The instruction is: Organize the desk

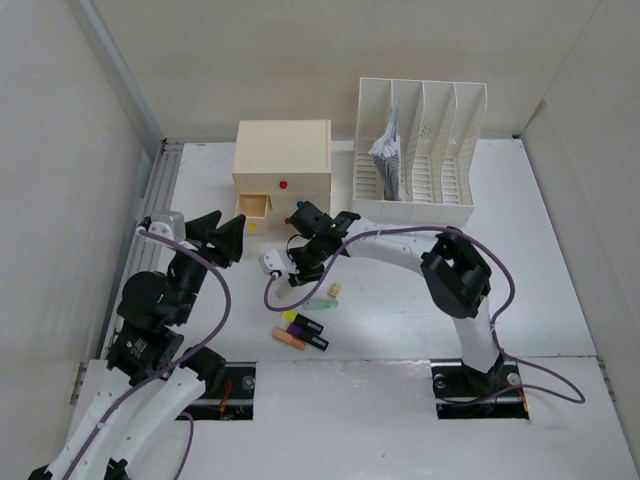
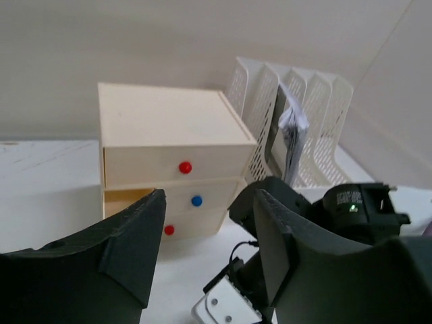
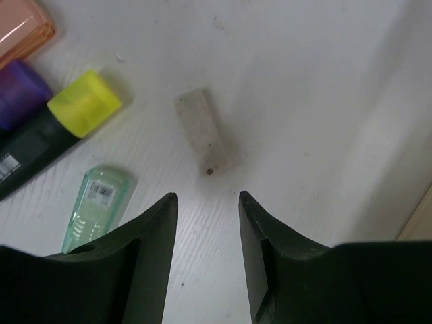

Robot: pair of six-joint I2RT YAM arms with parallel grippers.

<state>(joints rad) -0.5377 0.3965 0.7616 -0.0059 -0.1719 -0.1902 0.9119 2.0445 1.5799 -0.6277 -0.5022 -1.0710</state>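
The white desk (image 1: 540, 260) carries a loose cluster of small items near its middle. In the right wrist view my right gripper (image 3: 208, 199) hangs open and empty just above the desk (image 3: 324, 88). A small dirty white eraser (image 3: 206, 131) lies directly ahead of its fingertips. A pale green highlighter (image 3: 98, 206) lies to the left of them. From above, the right gripper (image 1: 300, 262) points down beside the eraser (image 1: 335, 290). My left gripper (image 1: 225, 235) is open and empty, held off the desk in front of the drawer box (image 1: 282, 160).
The cream drawer box (image 2: 172, 145) has one drawer (image 1: 252, 206) pulled out. A white slotted file rack (image 1: 420, 150) at the back right holds papers (image 1: 390, 150). Yellow-capped (image 3: 84, 102), purple (image 3: 20, 91) and orange (image 3: 23, 27) highlighters lie in front of the eraser. Walls enclose the desk.
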